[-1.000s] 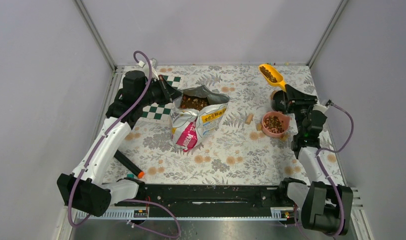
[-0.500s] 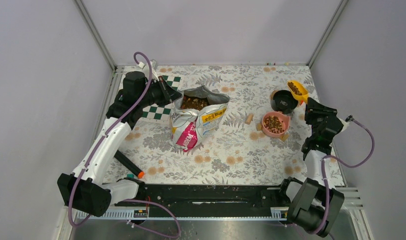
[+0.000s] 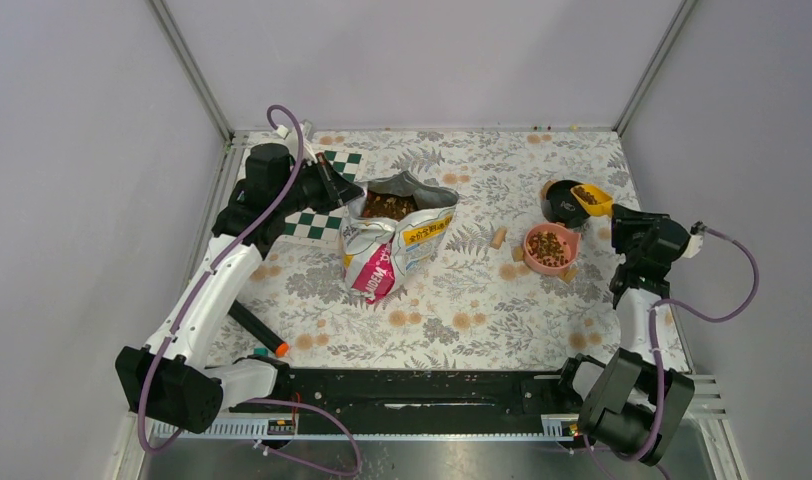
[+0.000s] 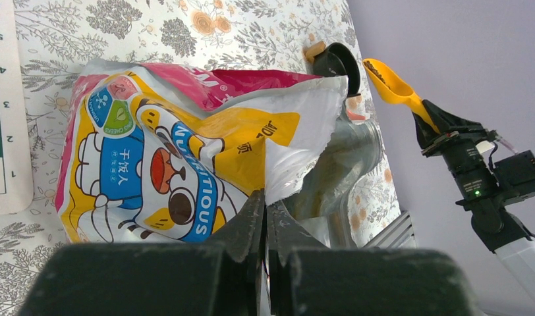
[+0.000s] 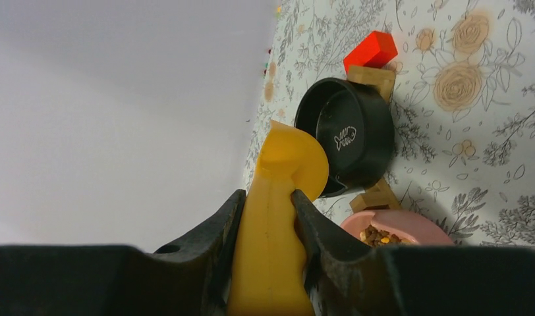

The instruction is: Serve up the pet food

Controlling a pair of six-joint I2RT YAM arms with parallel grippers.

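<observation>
Scoop lowered toward two bowls; right tool grips it, left tool clamps bag.

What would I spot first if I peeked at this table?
The shiny yellow-and-pink cartoon-cat food bag stands open in the middle, its edge pinched by the left hand. On the right, the right hand holds a yellow plastic scoop of brown kibble at the rim of a round black bowl, beside a pink bowl with kibble in it.
</observation>
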